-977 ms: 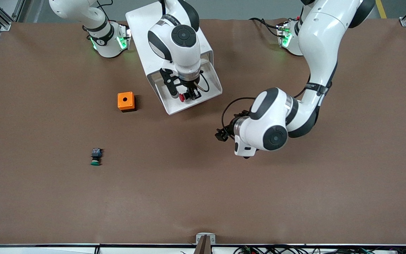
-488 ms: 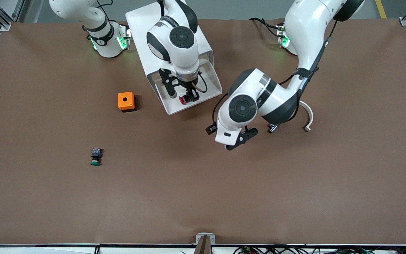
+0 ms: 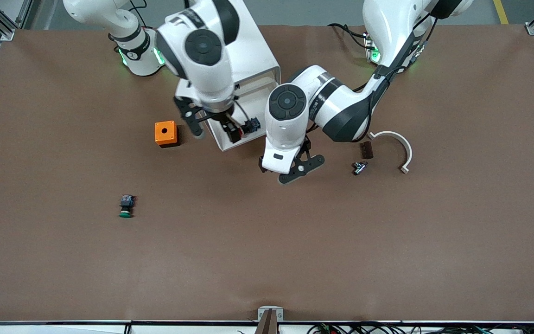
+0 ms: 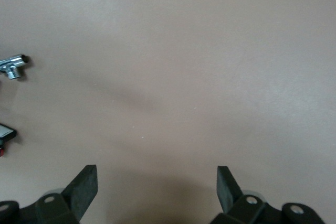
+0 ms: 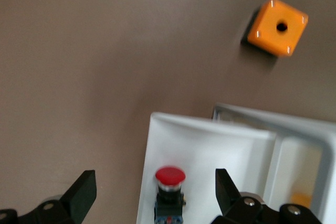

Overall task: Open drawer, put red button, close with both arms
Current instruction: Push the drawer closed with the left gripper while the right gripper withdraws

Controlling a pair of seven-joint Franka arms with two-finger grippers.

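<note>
Partly hidden under the right arm, the white cabinet showed only one corner and the pulled-out drawer; its other trays could not be made out. Inside that drawer lay the red button, its red cap up in the right wrist view, though in the front view it was small and half covered by the right end effector.

That right end effector hung over the drawer's edge nearest the orange box, its fingers spread wide and gripping nothing; a second earlier they had been clamped on the button lower in the drawer. The left end effector hovered over bare worktop in front of the drawer, fingers fully apart and empty, its arm having swung in toward the cabinet since the earlier frame.

Counted: two push buttons, one red and one green-capped button nearer the front camera; one orange box; one curved white piece, one dark block and one small metal fitting, uncovered toward the left arm's end.
</note>
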